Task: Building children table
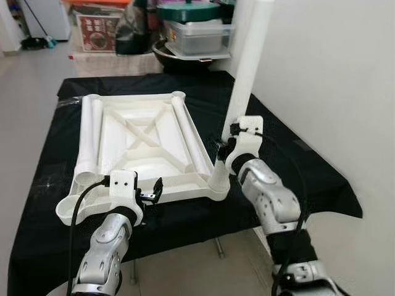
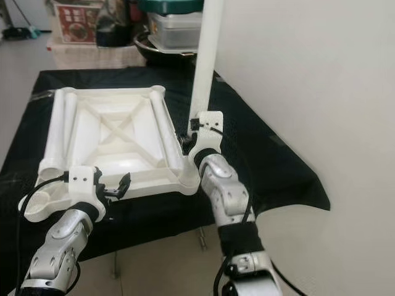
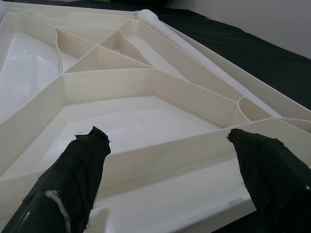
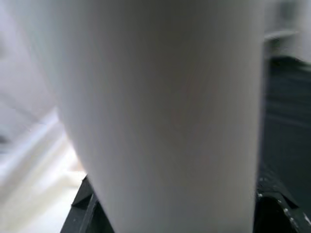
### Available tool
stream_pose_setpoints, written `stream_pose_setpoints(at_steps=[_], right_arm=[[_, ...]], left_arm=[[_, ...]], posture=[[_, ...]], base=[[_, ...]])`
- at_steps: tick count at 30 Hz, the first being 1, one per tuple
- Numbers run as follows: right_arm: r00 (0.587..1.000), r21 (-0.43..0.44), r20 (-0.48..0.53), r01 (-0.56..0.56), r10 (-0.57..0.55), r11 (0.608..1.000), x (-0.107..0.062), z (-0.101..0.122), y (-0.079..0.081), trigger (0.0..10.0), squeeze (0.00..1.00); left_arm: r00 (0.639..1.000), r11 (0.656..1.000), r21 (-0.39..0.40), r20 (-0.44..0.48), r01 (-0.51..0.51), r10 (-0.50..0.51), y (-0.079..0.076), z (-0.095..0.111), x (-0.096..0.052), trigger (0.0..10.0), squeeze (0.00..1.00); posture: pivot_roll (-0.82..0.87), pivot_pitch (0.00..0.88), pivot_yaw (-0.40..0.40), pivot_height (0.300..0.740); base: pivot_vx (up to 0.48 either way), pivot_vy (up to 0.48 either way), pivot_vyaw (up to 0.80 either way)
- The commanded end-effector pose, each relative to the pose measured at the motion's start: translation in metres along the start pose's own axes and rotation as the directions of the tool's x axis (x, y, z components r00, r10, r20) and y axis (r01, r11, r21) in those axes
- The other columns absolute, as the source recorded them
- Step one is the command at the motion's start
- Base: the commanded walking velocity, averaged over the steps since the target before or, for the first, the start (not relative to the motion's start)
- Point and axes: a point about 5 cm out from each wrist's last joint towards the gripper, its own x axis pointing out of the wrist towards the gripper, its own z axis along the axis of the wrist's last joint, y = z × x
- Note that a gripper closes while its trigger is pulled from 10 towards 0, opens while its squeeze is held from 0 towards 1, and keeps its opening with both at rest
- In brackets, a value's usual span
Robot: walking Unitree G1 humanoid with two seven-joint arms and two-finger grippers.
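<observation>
My right pincer (image 1: 223, 147), frame centre, is clamped on the upright white table leg (image 1: 248, 65), seated in the upturned tabletop (image 1: 139, 145) corner (black cloth (image 1: 296, 166) beneath). My left pincer (image 1: 155, 191) sits spread apart, lower left.

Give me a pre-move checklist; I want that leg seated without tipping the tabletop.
1. Right hand shut on the upright white table leg: ok.
2. Leg foot meets the near right corner socket: ok; fully seated: cannot tell.
3. Leg vertical: not ok, leans slightly.
4. Left hand open at the near edge of the upturned tabletop, not gripping: not ok for bracing.
5. Tabletop flat on the black cloth: ok.
</observation>
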Motion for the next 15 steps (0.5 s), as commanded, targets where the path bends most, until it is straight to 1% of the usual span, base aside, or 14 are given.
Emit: stream_pose_setpoints(at_steps=[1,2,3,4,5,7,8,9,10,11,12,13,14,15], right_arm=[[0.97,0.033,0.034,-0.243,0.242,0.97,0.0,0.01,0.028,10.0,0.0],[0.97,0.033,0.034,-0.243,0.242,0.97,0.0,0.01,0.028,10.0,0.0],[0.934,0.008,0.022,-0.356,0.356,0.934,-0.007,0.008,0.039,10.0,0.0],[0.884,-0.026,-0.015,-0.467,0.467,0.884,-0.015,0.002,0.051,10.0,0.0],[0.884,-0.026,-0.015,-0.467,0.467,0.884,-0.015,0.002,0.051,10.0,0.0],[0.799,-0.077,-0.097,-0.6,0.593,0.796,-0.028,-0.013,0.066,10.0,0.0],[0.799,-0.077,-0.097,-0.6,0.593,0.796,-0.028,-0.013,0.066,10.0,0.0],[0.777,-0.086,-0.139,-0.627,0.614,0.774,-0.03,-0.023,0.069,10.0,0.0],[0.774,-0.081,-0.164,-0.629,0.612,0.774,-0.03,-0.03,0.069,9.0,0.0],[0.774,-0.075,-0.177,-0.626,0.608,0.776,-0.03,-0.035,0.069,9.0,0.0],[0.788,-0.073,-0.192,-0.606,0.585,0.792,-0.027,-0.039,0.066,3.7,0.0],[0.807,-0.074,-0.199,-0.578,0.556,0.813,-0.024,-0.042,0.063,1.4,0.0],[0.833,-0.076,-0.205,-0.538,0.515,0.84,-0.02,-0.043,0.059,0.0,0.0],[0.833,-0.076,-0.205,-0.538,0.515,0.84,-0.02,-0.043,0.059,0.0,0.0]], left_arm=[[1.0,1.0,0.006,-0.016,0.002,-0.002,0.0,-0.003,0.001,10.0,0.0],[1.0,1.0,0.006,-0.016,0.002,-0.002,0.0,-0.003,0.001,10.0,0.0],[1.0,1.0,0.006,-0.015,0.003,-0.003,0.0,-0.003,0.001,10.0,0.0],[1.0,1.0,0.007,-0.014,0.003,-0.003,0.0,-0.003,0.001,10.0,0.0],[1.0,1.0,0.007,-0.014,0.003,-0.003,0.0,-0.003,0.001,10.0,0.0],[1.0,1.0,0.007,-0.013,0.001,-0.001,0.0,-0.003,0.001,10.0,0.0],[1.0,1.0,0.007,-0.013,0.001,-0.001,0.0,-0.003,0.001,10.0,0.0],[1.0,1.0,0.006,-0.013,-0.001,0.001,0.0,-0.003,0.001,10.0,0.0],[1.0,1.0,0.005,-0.013,-0.002,0.002,0.0,-0.003,0.0,10.0,0.0],[1.0,1.0,0.005,-0.013,-0.002,0.002,0.0,-0.003,0.0,10.0,0.0],[1.0,1.0,0.004,-0.013,-0.003,0.003,0.0,-0.002,0.0,10.0,0.0],[1.0,1.0,0.004,-0.012,-0.004,0.004,0.0,-0.002,0.0,10.0,0.0],[1.0,1.0,0.004,-0.012,-0.004,0.004,0.0,-0.002,0.0,10.0,0.0],[1.0,1.0,0.004,-0.012,-0.004,0.004,0.0,-0.002,0.0,10.0,0.0]], posture=[[0.09,0.0,-0.1,0.74],[0.09,0.0,-0.1,0.74],[0.09,0.0,-0.102,0.74],[0.1,0.0,-0.107,0.74],[0.1,0.0,-0.107,0.74],[0.1,0.0,-0.11,0.74],[0.1,0.0,-0.11,0.74],[0.1,0.0,-0.112,0.74],[0.1,0.0,-0.113,0.74],[0.1,0.0,-0.113,0.74],[0.11,0.0,-0.114,0.74],[0.1,0.0,-0.113,0.74],[0.1,0.0,-0.113,0.74],[0.1,0.0,-0.113,0.74]], base=[[0.0,0.0,0.0],[0.0,0.0,0.0],[0.0,0.0,0.0],[0.0,0.0,0.0],[0.0,0.0,0.0],[0.0,0.0,0.0],[0.0,0.0,0.0],[0.0,0.0,0.0],[0.0,0.0,0.0],[0.0,0.0,0.0],[0.0,0.0,0.0],[0.0,0.0,0.0],[0.0,0.0,0.0],[0.0,0.0,0.0]])
